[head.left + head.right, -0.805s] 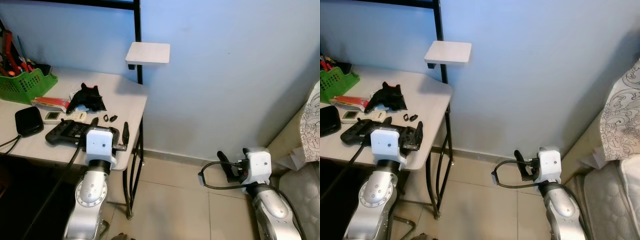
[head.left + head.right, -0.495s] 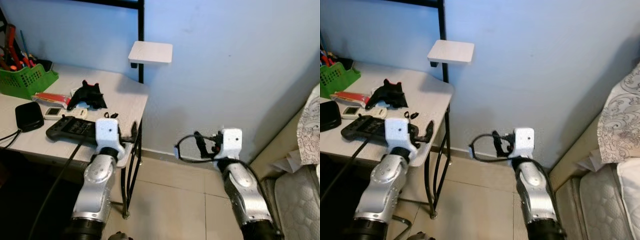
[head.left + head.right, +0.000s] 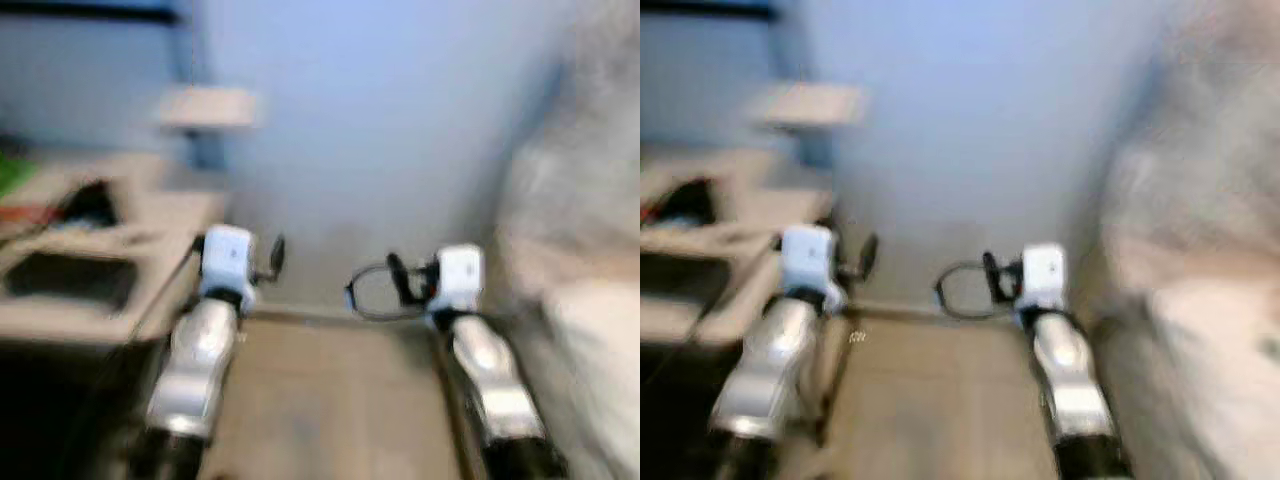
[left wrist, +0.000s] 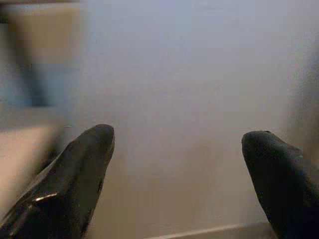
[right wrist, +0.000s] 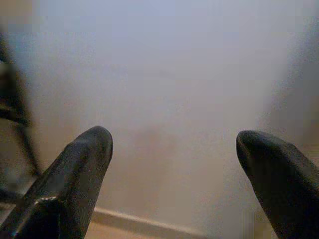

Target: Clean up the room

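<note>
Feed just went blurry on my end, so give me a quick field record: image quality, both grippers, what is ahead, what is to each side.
image quality: head views heavily blurred
left gripper: open, nothing between fingers, raised beside the table edge
right gripper: open, nothing between fingers, facing the wall
ahead: blue wall, tiled floor below it
robot's left: table with dark items, too blurred to identify
robot's right: pale bed, details unreadable
</note>
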Tool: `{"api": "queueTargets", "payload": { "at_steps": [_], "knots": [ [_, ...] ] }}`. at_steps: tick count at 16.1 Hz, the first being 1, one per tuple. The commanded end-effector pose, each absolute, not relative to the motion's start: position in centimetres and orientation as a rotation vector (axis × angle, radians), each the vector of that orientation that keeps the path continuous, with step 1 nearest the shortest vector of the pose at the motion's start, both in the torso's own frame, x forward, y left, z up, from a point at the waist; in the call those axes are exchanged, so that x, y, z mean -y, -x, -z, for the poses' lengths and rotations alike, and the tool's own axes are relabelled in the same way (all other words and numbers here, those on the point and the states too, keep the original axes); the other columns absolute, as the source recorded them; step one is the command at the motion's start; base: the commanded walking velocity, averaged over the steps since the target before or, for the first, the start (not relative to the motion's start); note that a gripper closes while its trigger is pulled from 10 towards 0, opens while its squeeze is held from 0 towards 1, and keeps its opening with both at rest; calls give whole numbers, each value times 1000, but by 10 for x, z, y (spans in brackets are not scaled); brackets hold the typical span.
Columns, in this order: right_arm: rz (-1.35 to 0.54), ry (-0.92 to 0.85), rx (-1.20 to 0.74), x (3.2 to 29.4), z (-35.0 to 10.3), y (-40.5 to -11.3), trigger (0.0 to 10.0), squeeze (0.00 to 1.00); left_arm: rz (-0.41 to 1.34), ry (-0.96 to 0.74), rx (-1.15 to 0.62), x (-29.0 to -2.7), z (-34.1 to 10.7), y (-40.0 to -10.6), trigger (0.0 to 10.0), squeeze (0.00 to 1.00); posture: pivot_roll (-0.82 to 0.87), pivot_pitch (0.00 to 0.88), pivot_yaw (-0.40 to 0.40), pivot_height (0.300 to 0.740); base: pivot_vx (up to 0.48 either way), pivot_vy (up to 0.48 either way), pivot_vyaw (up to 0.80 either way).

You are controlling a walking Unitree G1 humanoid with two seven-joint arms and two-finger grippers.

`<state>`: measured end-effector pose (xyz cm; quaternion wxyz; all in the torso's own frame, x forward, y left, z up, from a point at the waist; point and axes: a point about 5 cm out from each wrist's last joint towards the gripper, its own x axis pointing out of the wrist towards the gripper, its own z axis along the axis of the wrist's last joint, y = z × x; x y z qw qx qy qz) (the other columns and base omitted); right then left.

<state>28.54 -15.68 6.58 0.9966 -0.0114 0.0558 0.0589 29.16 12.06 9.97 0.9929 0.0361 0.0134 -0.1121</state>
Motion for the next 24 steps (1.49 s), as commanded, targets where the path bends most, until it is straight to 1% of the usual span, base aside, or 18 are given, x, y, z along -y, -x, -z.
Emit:
{"api": "queueTargets", "payload": {
  "at_steps": [1,2,3,4,6,12,14,15,18,20,21,24],
  "knots": [
    [-112,19,-95,158,-70,-288,10000,0,222,-94,-6,-122,-105,-295,10000,0,103,0,-45,740,0,0,-738],
    [-105,26,-103,161,-67,-287,10000,0,237,-70,-21,-122,-103,-295,10000,0,103,0,-47,740,0,0,-744],
    [-104,28,-105,163,-66,-286,10000,0,257,-47,-26,-120,-101,-294,10000,0,102,0,-47,740,0,480,-738],
    [-103,30,-107,163,-65,-285,10000,0,263,-67,-26,-122,-101,-295,10000,0,104,0,-49,740,0,480,-744],
    [-90,31,-112,164,-62,-285,10000,0,256,-85,-43,-127,-100,-301,10000,0,103,0,-44,740,0,0,-741],
    [-73,39,-121,169,-57,-284,10000,0,273,-86,-55,-127,-93,-298,10000,0,99,0,-42,740,0,0,-742],
    [-52,15,-114,172,-57,-282,10000,0,268,-88,-64,-132,-88,-296,10000,0,97,0,-44,740,0,0,-741],
    [-28,-63,-97,176,-59,-281,10000,0,254,-80,-64,-137,-86,-295,10000,0,95,0,-45,740,0,0,-681],
    [52,-50,-57,189,-62,-277,10000,0,223,-63,-2,-144,-93,-290,10000,0,94,0,-49,740,0,0,-685],
    [101,-72,-18,196,-67,-276,10000,0,225,-98,55,-143,-101,-290,10000,0,94,0,-52,740,0,0,-688],
    [81,-74,-13,192,-68,-277,10000,0,246,-86,75,-137,-108,-295,10000,0,97,0,-54,740,0,0,-688],
    [58,-77,-6,186,-68,-278,10000,0,242,-99,69,-138,-106,-297,10000,0,95,0,-52,740,0,0,-704]
  ]
}}
